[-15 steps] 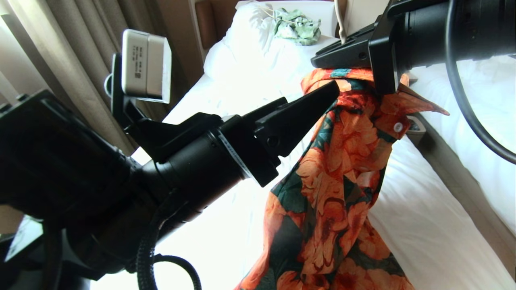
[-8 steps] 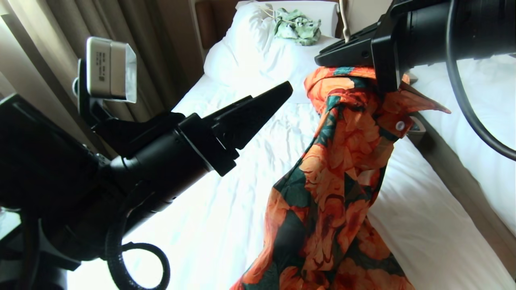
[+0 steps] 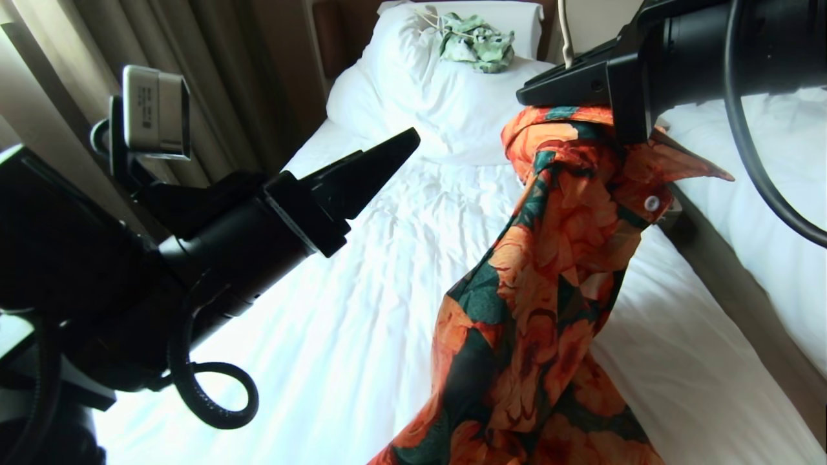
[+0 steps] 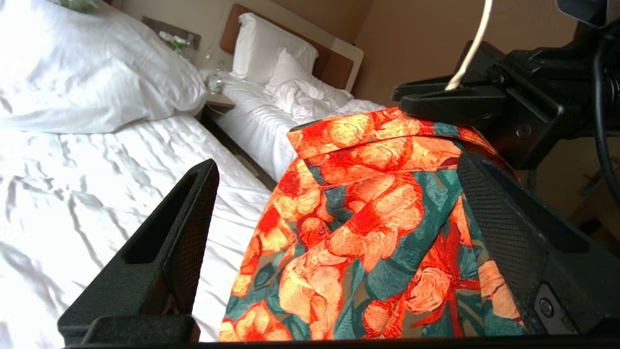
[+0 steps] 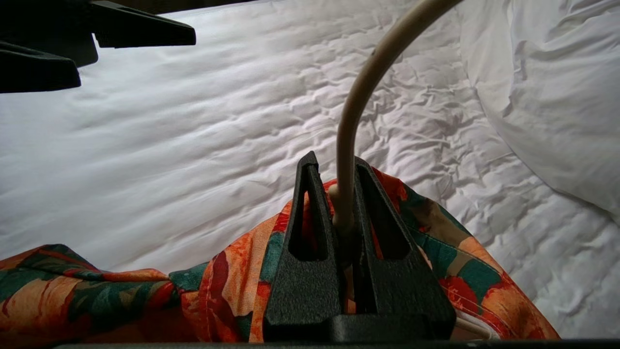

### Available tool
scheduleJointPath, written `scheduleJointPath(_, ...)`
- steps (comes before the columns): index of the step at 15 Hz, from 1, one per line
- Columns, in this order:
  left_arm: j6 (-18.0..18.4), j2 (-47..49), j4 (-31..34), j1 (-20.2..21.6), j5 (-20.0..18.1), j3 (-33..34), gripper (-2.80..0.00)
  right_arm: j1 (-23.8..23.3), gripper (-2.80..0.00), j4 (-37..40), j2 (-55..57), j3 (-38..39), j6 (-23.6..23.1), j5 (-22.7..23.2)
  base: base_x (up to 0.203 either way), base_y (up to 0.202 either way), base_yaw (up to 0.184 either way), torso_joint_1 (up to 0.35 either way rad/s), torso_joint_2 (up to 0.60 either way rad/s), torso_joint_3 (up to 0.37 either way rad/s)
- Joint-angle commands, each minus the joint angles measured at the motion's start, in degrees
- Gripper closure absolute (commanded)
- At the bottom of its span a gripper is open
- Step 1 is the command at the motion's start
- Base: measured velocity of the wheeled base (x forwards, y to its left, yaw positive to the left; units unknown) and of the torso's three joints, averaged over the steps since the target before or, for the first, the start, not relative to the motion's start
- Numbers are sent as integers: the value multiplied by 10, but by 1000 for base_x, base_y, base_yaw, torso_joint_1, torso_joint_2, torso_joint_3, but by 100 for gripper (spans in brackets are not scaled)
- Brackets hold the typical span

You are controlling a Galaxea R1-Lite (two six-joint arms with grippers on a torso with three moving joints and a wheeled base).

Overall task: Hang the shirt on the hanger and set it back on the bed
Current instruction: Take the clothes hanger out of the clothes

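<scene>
**Lowering the hung shirt onto the bed**

The right gripper (image 5: 339, 213) is clamped on the hanger (image 5: 353, 121) neck, holding the shirt (image 3: 549, 290) above the bed (image 3: 362, 310), right of centre, hem trailing near. The left gripper (image 4: 334, 218) is spread wide and empty, to the shirt's left. Best to lower slowly, laying the hem flat first, and release only once the hanger rests.
</scene>
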Motion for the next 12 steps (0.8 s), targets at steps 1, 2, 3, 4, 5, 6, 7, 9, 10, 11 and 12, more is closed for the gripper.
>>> scheduleJointPath(1, -1, -41, 27, 18, -2, 5, -280, -3, 0, 0, -2, 1, 10, 10, 0, 0, 0, 0, 0, 0)
scheduleJointPath(2, 0, -60, 66, 28, -3, 6, -280, -5, 0, -1, -2, 0, 21, 13, 0, 0, 0, 0, 0, 0)
scheduleJointPath(3, 1, -87, 115, 41, -10, 6, -280, -6, 0, 0, -4, 1, 24, 13, 0, 0, 0, 0, 0, 0)
scheduleJointPath(4, 2, -114, 167, 60, -27, 6, -280, -7, 0, 0, -7, 1, 24, 13, 0, 0, 0, 0, 0, 0)
scheduleJointPath(5, 2, -136, 207, 81, -52, 6, -280, -12, 0, 0, -12, 1, 25, 12, 0, 0, 0, 0, 0, 0)
scheduleJointPath(6, 2, -150, 229, 97, -74, 6, -280, -14, 0, 1, -18, 1, 25, 12, 0, 0, 0, 0, 0, 0)
scheduleJointPath(7, 2, -156, 240, 110, -87, 5, -280, -16, 0, 1, -22, 1, 25, 10, 0, 0, 0, 0, 0, 0)
scheduleJointPath(9, 2, -156, 243, 130, -88, 4, -280, -33, 0, 3, -32, 3, 25, 9, 0, 0, 0, 20, -87, -61)
scheduleJointPath(10, 2, -154, 243, 147, -88, 4, -280, -40, 0, 3, -35, 4, 25, 9, 0, 0, 0, 52, -301, -228)
scheduleJointPath(11, 1, -151, 243, 170, -89, 5, -280, -45, 0, 4, -38, 5, 25, 9, 0, 0, 0, 75, -378, -298)
scheduleJointPath(12, 2, -149, 243, 193, -89, 6, -280, -47, 0, 5, -41, 11, 25, 9, 0, 0, 0, 87, -429, -334)
